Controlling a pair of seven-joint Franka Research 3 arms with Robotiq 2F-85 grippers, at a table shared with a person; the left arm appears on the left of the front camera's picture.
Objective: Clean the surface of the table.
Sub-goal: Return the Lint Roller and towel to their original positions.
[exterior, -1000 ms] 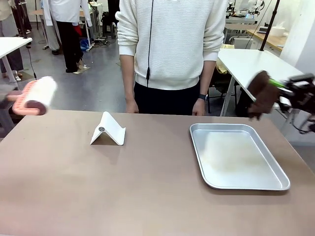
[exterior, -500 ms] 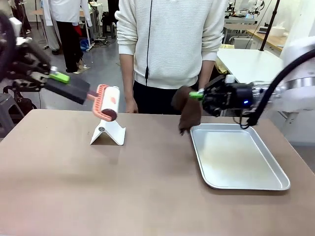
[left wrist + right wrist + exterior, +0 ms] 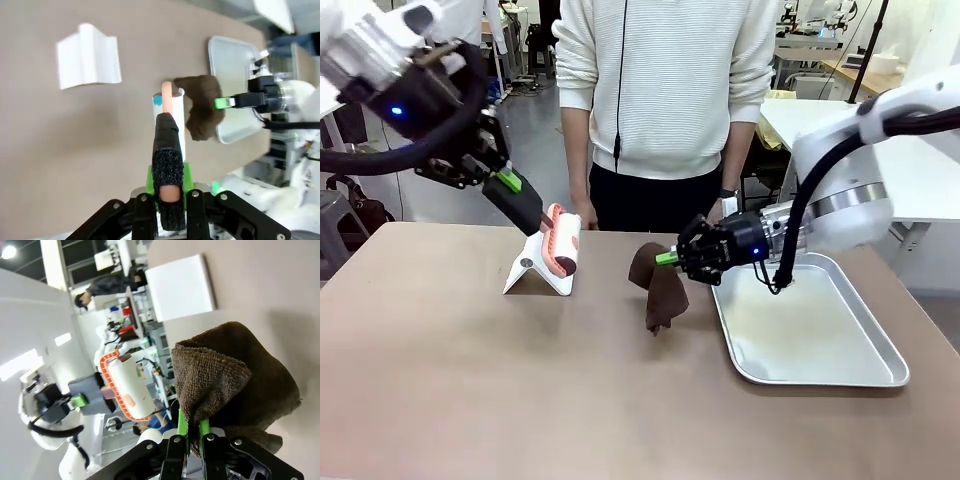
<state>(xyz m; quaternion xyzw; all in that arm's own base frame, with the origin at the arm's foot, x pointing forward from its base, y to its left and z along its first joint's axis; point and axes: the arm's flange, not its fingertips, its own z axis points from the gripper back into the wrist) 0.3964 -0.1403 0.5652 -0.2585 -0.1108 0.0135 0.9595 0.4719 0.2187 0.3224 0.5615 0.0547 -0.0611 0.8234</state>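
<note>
Two grippers are gripping tools: left gripper (image 3: 516,192) clamping a lint roller (image 3: 560,245), right gripper (image 3: 672,258) pinching a soft brown cloth (image 3: 660,290) dangling over the rigid, smooth table (image 3: 470,380), needing wiping, not grasping.

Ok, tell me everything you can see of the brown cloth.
The brown cloth is a dark, fuzzy terry-like rag, crumpled and folded. The right gripper is shut on its upper part, so it hangs down in a loose bunch, its lower tip at or just above the table; contact cannot be told. It sits just left of the silver tray and right of the white stand.
</note>
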